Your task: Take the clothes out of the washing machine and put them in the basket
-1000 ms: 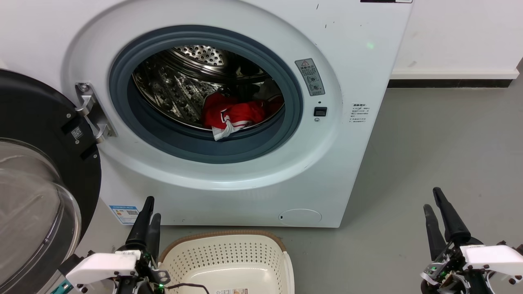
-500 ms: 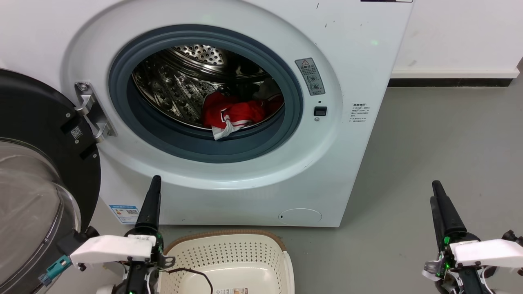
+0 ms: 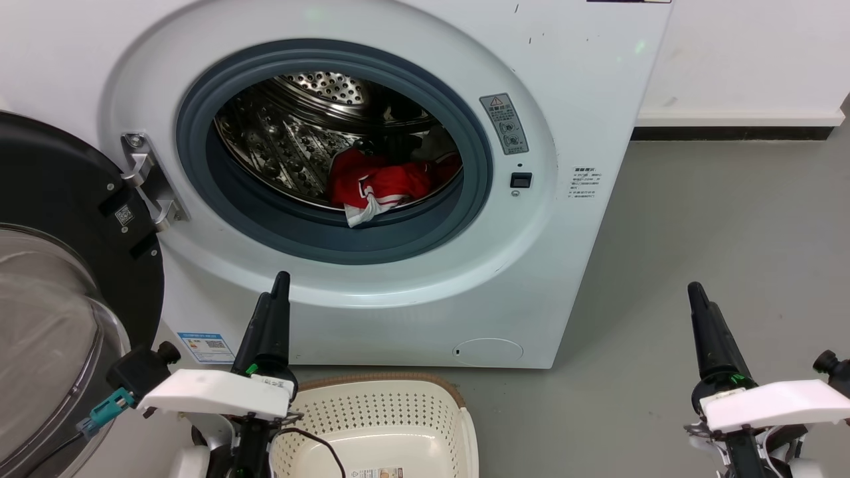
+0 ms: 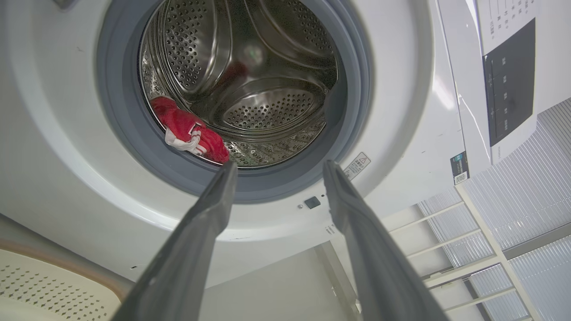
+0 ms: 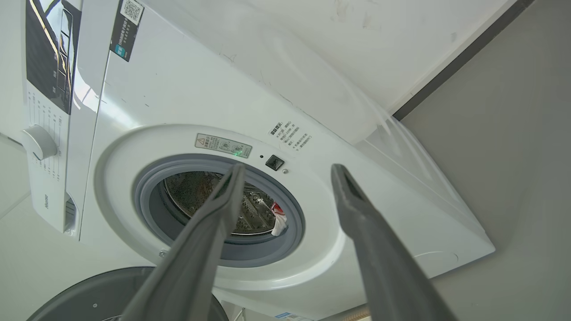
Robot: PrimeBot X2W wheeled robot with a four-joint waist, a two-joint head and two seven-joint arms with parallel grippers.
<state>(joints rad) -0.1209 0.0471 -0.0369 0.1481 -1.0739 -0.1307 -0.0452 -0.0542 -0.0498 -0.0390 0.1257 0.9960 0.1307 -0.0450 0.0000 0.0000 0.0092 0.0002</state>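
A: Starting nearest you, the basket (image 3: 372, 381) is sitting at the bottom centre of the head view, close in front of the washing machine (image 3: 398, 299). The part you are seeing is holding no fabric. Your left gripper (image 3: 274, 287) is pointing up at the lower left, just beside the basket's rim. Your right gripper (image 3: 694, 287) is pointing up at the lower right over the bare floor (image 3: 697, 219).

B: Both wrist views are showing each pair of fingers spread wide with nothing between them, so they are ready to grab. To me the step in hand is looking like a reach with the left, since its wrist view is looking almost straight into the opening.

A: Going further in, the door (image 3: 60, 199) is standing open along the left edge. You should be steering that arm to the right of the hinge (image 3: 149, 179). Next is the grey ring (image 3: 332, 242). You should be lifting the fingertips over its lower lip, not dragging them across it.

B: Farthest back, the clothes (image 3: 382, 182) are lying at the lower right of the drum (image 3: 285, 139), with white trim draping toward the ring. You should be aiming for the bunched red middle rather than the trim. You should be closing fully and drawing the bundle up and out before lowering it toward the basket. I am expecting loose cloth to catch on that lip.
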